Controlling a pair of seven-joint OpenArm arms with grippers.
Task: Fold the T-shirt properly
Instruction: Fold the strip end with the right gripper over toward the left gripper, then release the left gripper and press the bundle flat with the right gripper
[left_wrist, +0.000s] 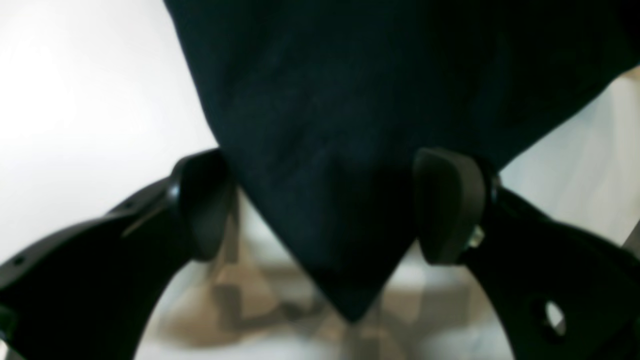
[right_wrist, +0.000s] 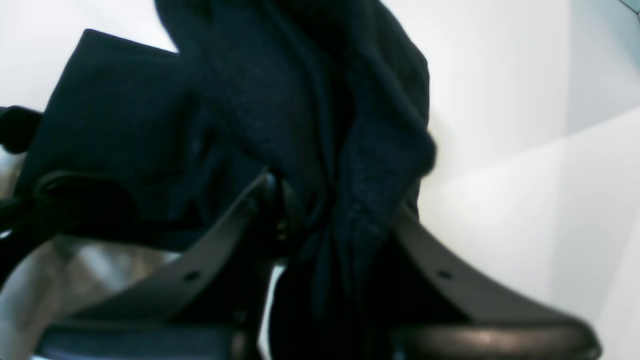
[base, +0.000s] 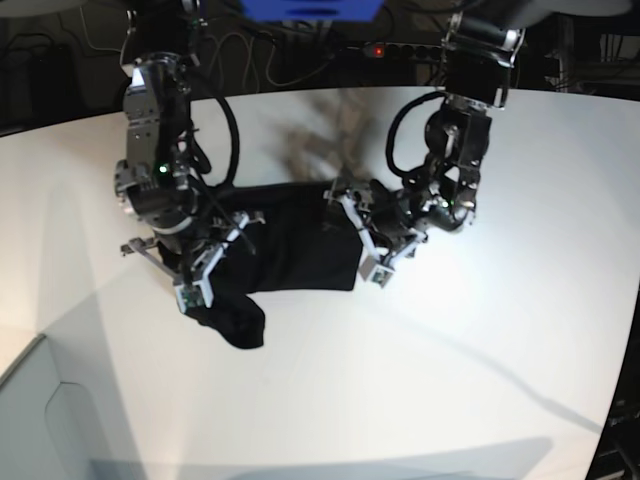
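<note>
The black T-shirt (base: 300, 240) hangs bunched and stretched between my two grippers above the white table (base: 480, 340). In the base view my right gripper (base: 205, 280) is on the left, shut on a gathered fold of it, and a lump of cloth droops below it. The right wrist view shows the bunched T-shirt (right_wrist: 280, 100) pinched in the right gripper (right_wrist: 320, 225). My left gripper (base: 358, 235) sits at the shirt's right end. In the left wrist view the left gripper (left_wrist: 327, 205) is open, with a pointed corner of the T-shirt (left_wrist: 350, 100) hanging between its pads, unclamped. No print shows.
A power strip (base: 400, 48) with a red light, cables and a blue object (base: 310, 8) lie beyond the table's far edge. The table's front-left corner drops off near the edge (base: 40, 345).
</note>
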